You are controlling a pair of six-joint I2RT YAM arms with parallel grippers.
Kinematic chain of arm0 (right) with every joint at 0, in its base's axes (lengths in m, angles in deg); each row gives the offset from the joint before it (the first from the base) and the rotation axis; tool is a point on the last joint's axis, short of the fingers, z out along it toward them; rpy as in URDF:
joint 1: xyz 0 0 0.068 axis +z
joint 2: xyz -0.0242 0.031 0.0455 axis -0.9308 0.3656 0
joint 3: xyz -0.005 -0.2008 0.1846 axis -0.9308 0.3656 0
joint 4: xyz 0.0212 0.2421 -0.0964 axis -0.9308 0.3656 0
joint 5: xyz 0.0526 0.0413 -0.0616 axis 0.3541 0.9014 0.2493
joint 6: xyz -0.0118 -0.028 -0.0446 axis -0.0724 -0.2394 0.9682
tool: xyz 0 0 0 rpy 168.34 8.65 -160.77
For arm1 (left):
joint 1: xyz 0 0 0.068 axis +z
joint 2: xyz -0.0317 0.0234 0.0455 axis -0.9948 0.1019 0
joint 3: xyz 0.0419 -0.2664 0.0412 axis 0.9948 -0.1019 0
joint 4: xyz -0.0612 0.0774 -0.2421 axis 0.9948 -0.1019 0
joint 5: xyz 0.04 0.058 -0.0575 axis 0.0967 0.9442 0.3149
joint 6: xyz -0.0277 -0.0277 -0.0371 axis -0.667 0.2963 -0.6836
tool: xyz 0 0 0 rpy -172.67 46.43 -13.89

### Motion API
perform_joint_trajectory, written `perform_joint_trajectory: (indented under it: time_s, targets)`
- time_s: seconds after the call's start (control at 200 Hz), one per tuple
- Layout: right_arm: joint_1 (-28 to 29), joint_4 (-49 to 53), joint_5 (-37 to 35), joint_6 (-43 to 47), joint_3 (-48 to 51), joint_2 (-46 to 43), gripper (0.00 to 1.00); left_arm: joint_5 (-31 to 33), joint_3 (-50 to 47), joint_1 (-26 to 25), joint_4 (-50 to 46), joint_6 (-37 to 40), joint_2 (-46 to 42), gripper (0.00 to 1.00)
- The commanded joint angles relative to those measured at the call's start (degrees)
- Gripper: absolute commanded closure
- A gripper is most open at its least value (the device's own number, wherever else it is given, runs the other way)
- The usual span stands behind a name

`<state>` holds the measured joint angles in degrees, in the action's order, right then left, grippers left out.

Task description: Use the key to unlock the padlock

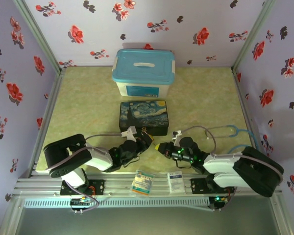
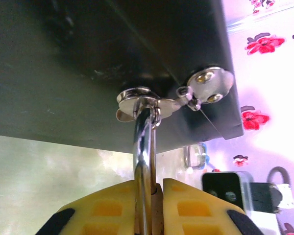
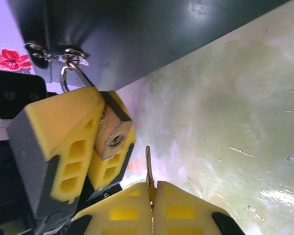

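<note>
The brass padlock (image 3: 112, 131) hangs by its silvery shackle (image 2: 143, 142) from the shiny clasp (image 2: 137, 96) on the painted box (image 1: 143, 117). My left gripper (image 2: 150, 205) is shut on the padlock, its yellow fingers (image 3: 63, 142) on either side of the body, with the keyhole end facing the right wrist camera. My right gripper (image 3: 151, 196) is shut on the thin brass-coloured key (image 3: 148, 164). The key's blade points up, a short gap right of and below the keyhole. From above, the left gripper (image 1: 143, 140) and right gripper (image 1: 162, 147) meet in front of the box.
A white bin with a blue lid (image 1: 143, 71) stands behind the painted box. Two small paper packets (image 1: 142, 182) (image 1: 176, 182) lie on the rail at the near edge. Blue and grey tubing lies on the green mat (image 1: 206, 103) to the right. Flowered walls enclose the table.
</note>
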<state>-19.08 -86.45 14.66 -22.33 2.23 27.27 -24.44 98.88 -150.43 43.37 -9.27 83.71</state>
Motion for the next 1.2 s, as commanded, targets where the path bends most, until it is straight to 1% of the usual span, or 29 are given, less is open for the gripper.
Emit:
perform_joint_trajectory:
  time_s: [0.0,0.085,0.26,0.43,0.59,0.73,0.945,1.195]
  targets:
    - [-0.74,-10.46,1.5,-2.43,0.02,3.29,1.0,1.44,-0.05,-0.34,7.08,-1.12,0.05,1.0]
    - [-0.72,-12.59,1.42,-2.58,0.28,4.39,1.0,1.94,-0.66,-0.34,7.2,-1.44,-0.43,1.0]
    - [-1.07,-12.57,1.67,-1.86,1.07,3.22,1.0,3.0,-1.3,-0.25,6.98,-0.96,-1.41,1.0]
    - [-1.53,-7.9,1.35,-0.78,0.68,0.79,1.0,2.55,-0.88,-0.25,8.22,-1.37,-0.94,1.0]
    - [-2.2,-9.41,1.77,-1.49,1.58,-0.67,1.0,2.18,-0.81,-0.25,7.67,-1.02,-1.62,1.0]
    - [-2.44,-6.01,2.08,0.0,0.95,-2.6,1.0,1.65,-0.56,-0.25,8.67,-1.78,-0.95,1.0]
    - [-2.45,-6.13,2.97,0.19,-0.14,-2.13,1.0,0.72,-0.41,-0.34,11.75,-2.7,0.39,1.0]
    - [-2.5,-5.53,3.41,-0.09,1.07,-2.95,1.0,1.08,-0.43,-0.42,11.73,-3.07,0.83,1.0]
